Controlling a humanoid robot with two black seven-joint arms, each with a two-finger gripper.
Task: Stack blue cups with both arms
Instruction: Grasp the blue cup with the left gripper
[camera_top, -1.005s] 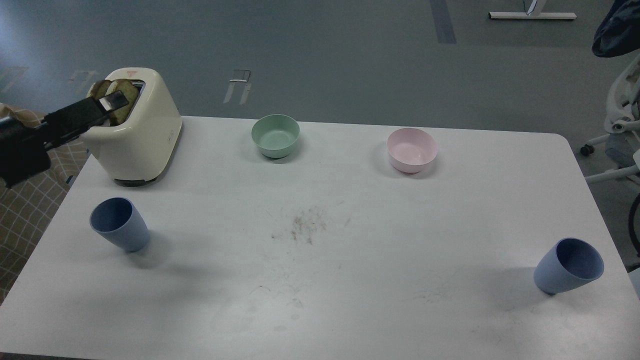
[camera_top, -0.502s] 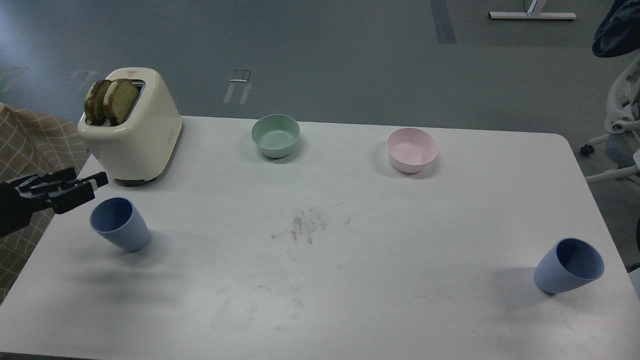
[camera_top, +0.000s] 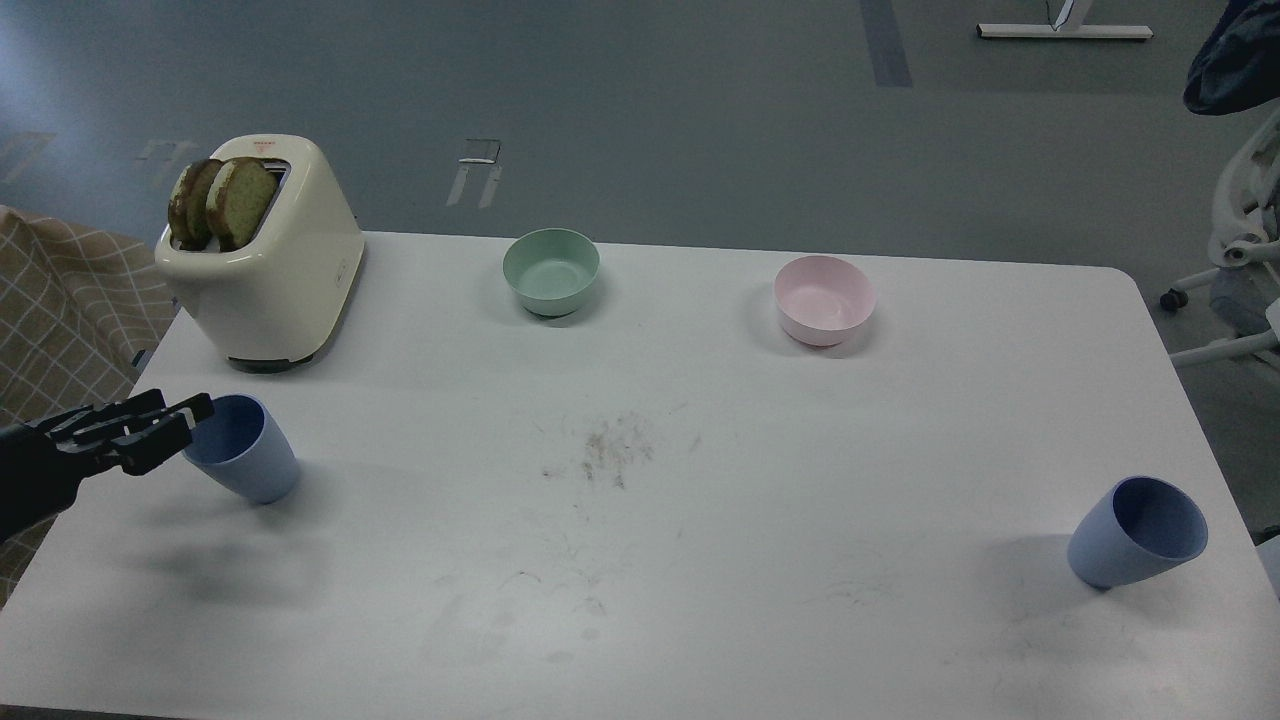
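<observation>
**Left claw beside the near cup**

The left claw (camera_top: 165, 425), fingers slightly parted and empty, hovered at the counter's (camera_top: 700, 560) left edge, just left of one upright blue cup (camera_top: 243, 448). The other blue cup (camera_top: 1137, 532) stood near the right edge; no right arm showed.

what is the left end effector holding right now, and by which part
Nothing yet. The left end effector is at the rim of the left blue cup, apparently not gripping it; the cup stands on the table.

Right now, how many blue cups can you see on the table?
2. One blue cup stands near the table's left edge, in front of the toaster, with the left end effector at its rim. The other blue cup stands near the right edge. None looks hidden.
</observation>
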